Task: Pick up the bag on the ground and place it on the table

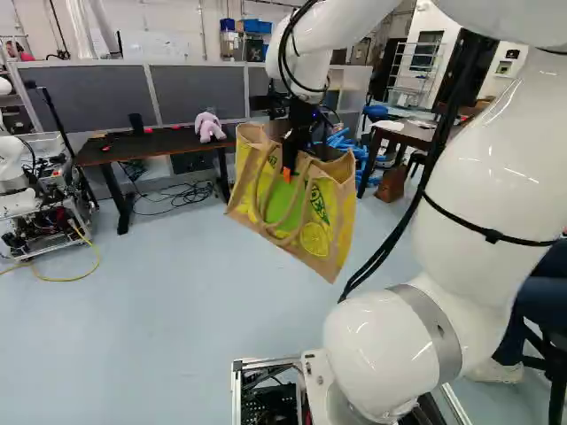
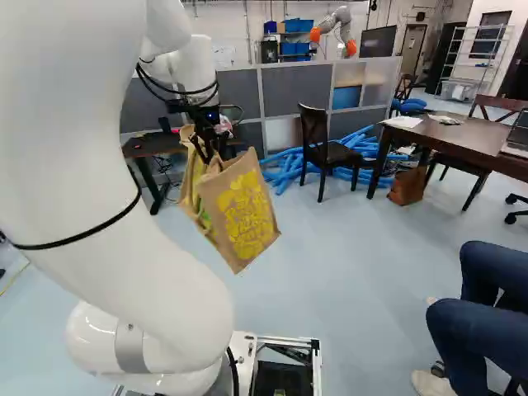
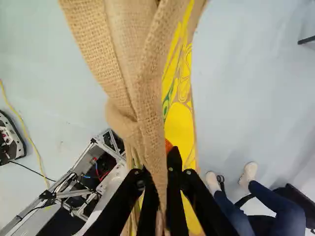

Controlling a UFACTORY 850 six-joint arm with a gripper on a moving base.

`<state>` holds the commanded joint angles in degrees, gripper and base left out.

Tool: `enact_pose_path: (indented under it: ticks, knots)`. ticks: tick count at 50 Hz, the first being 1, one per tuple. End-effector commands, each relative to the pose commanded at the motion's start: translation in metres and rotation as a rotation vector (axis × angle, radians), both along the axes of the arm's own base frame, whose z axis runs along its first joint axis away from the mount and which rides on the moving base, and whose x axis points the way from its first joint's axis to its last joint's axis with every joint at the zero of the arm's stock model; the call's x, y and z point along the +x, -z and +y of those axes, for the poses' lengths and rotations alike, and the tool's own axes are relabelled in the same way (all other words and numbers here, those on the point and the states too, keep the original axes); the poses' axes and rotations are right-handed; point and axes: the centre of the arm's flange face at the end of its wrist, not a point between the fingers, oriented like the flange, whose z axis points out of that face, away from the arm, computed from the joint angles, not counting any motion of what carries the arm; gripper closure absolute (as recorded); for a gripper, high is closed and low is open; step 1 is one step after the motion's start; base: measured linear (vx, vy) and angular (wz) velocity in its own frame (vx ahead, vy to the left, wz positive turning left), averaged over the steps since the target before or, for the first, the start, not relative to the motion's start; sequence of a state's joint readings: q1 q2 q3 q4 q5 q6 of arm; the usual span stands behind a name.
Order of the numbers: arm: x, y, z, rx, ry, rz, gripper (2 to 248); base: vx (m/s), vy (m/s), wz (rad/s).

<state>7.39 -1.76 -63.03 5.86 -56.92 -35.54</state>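
Nearest, the foreground is filled by the white arm (image 1: 478,186). Part of the bag (image 1: 323,212) is pinched between the two fingers of the gripper (image 1: 286,172), and the bag is held hanging tilted above the floor (image 1: 177,310). At the far left, a plush toy (image 1: 208,127) is supported by a dark desk (image 1: 164,150); at the far right, papers (image 2: 403,122) are borne by a brown table (image 2: 454,140).
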Motion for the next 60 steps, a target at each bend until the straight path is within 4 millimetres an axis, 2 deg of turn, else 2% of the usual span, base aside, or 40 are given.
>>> enact_pose_path:
  ticks: [46, 60]
  knots:
    - [-0.016, -0.07, -0.002, 0.012, -0.009, -0.06, 228, 0.0, 0.0, 0.0]
    - [-0.017, -0.073, -0.002, 0.013, -0.008, -0.067, 228, 0.0, 0.0, 0.0]
